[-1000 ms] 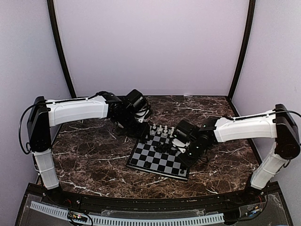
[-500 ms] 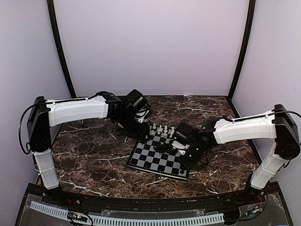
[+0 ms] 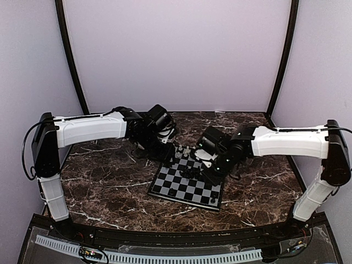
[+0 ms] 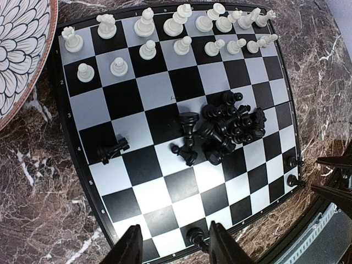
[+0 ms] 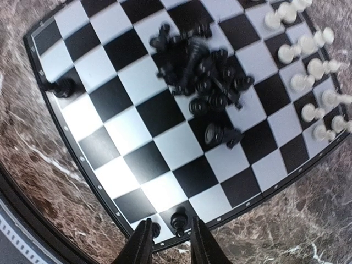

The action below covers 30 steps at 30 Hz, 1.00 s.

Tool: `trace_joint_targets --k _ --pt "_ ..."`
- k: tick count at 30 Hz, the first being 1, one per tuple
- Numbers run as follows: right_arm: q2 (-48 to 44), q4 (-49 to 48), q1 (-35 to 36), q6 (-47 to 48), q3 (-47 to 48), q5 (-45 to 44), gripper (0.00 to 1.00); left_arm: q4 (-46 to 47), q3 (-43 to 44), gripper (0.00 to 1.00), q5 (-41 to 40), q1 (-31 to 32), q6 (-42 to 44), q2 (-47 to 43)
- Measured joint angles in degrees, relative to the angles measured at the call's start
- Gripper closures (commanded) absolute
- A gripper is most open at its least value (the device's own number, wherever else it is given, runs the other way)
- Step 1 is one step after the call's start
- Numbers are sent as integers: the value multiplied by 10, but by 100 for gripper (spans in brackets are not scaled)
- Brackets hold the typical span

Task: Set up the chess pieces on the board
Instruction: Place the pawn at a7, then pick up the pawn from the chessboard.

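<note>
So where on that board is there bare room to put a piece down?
Bare squares lie between the white rows and the black heap, and around the toppled black piece. The heap itself is crowded.

This looks like a robot lab test booth. Plain pale walls [image 3: 176,55] close in the back and both sides, with black poles [image 3: 71,60] in the corners. The left arm [image 3: 88,129] and the right arm [image 3: 289,144], white and black, stand at the near edge of a dark marble tabletop [image 3: 110,181].
</note>
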State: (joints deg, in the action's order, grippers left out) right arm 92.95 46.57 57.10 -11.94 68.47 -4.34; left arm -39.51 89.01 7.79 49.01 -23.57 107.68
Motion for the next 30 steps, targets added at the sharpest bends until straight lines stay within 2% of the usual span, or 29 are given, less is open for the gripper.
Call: trace_joint_targets --k 4,13,19,30 --pt "0 1 -18 12 50 3 77 0 0 57 -1 0 0 0" --pt "51 -21 -119 10 58 25 82 0 1 57 -6 0 5 1" --pt "106 -34 -124 10 86 60 77 -6 11 57 -12 0 11 5" --pt "179 -54 -124 9 151 82 78 -14 17 57 -19 0 19 5"
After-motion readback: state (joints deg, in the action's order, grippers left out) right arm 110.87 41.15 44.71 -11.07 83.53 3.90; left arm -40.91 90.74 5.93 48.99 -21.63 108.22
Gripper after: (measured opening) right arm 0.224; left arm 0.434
